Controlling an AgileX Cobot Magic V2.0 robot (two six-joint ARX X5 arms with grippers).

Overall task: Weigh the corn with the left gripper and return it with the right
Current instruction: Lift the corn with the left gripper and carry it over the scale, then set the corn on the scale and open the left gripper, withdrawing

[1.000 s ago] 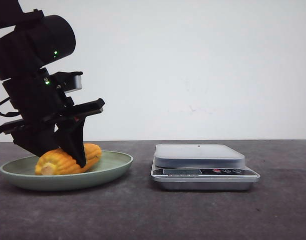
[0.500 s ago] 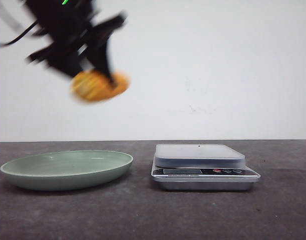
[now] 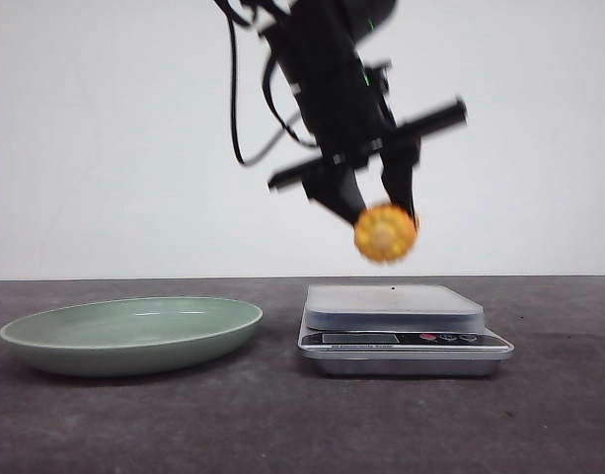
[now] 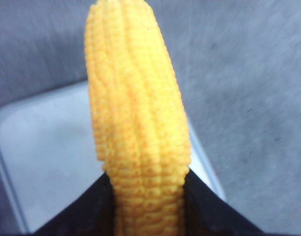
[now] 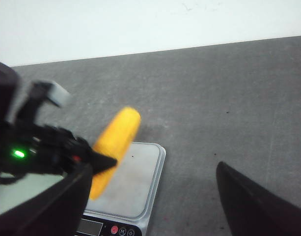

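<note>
The corn [image 3: 385, 233], a stubby orange-yellow cob, hangs in the air a little above the silver kitchen scale [image 3: 394, 308], its round end facing the camera. My left gripper [image 3: 381, 211] is shut on the corn from above, tilted and blurred by motion. In the left wrist view the corn [image 4: 138, 123] sticks out between the black fingers [image 4: 89, 214] over the scale's platform [image 4: 47, 147]. My right gripper [image 5: 153, 169] is open and empty. Its view looks down on the scale [image 5: 138, 182], the corn [image 5: 116, 140] and the left gripper [image 5: 52, 152].
A pale green plate [image 3: 45, 348] stands empty on the dark table left of the scale. The scale's display and buttons [image 3: 401, 339] face the front. A white wall closes the back.
My left gripper has lifted the corn out of the green plate, swung up and to the right, and now holds it over the scale. The plate is left empty.
</note>
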